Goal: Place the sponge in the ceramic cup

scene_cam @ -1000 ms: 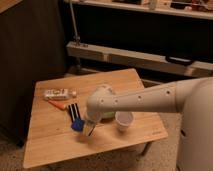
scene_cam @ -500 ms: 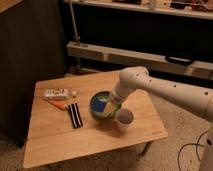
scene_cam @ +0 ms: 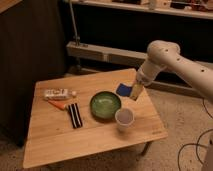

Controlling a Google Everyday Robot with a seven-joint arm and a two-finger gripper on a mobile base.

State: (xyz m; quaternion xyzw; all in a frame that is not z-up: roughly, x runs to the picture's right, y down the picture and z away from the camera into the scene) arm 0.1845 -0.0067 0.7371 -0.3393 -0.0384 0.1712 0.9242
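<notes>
The bright-blue sponge (scene_cam: 122, 89) hangs in the air above the table's far right part, with my gripper (scene_cam: 132, 90) shut on it. The white arm (scene_cam: 165, 57) comes in from the right and reaches down to it. The small white ceramic cup (scene_cam: 124, 119) stands upright on the wooden table (scene_cam: 50, 140), in front of and below the sponge, just right of the green bowl. The sponge is clear of the cup, up and behind it.
A wide green bowl (scene_cam: 105, 105) sits mid-table. A black-and-white striped strip (scene_cam: 74, 115), an orange item (scene_cam: 58, 105) and a white packet (scene_cam: 56, 93) lie at the left. A dark cabinet stands left, a metal shelf rail behind.
The arm has lifted from low over the bowl and cup to higher and farther back on the right, carrying the blue sponge up with it.
</notes>
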